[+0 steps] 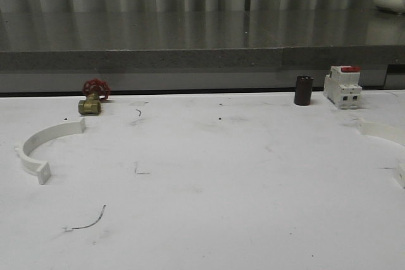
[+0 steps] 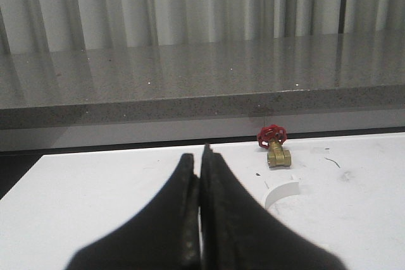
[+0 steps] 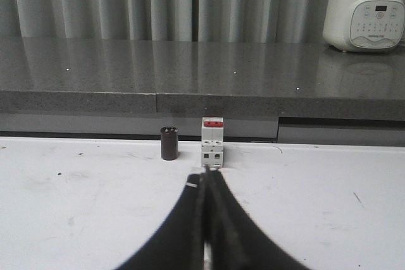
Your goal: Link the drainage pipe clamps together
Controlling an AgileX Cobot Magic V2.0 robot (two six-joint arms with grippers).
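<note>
White surface [image 1: 209, 175] before a grey ledge. Clamp halves lie well apart: left half-ring [image 1: 44, 147] near the brass valve [image 1: 92, 97], right half-ring [image 1: 387, 136] at the far right edge by the breaker [image 1: 343, 85]. Left claw [image 2: 201, 164] and right claw [image 3: 205, 178] both pressed closed, empty. Nothing begun; next, open and reach for each half

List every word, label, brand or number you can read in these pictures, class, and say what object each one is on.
No text can be read.
The white appliance on the grey counter has a control panel with a small display and button marks, too blurred to read.
The white breaker with the red top shows no legible marking.
The dark cylinder, the brass valve and the white half-rings show no lettering.
</note>
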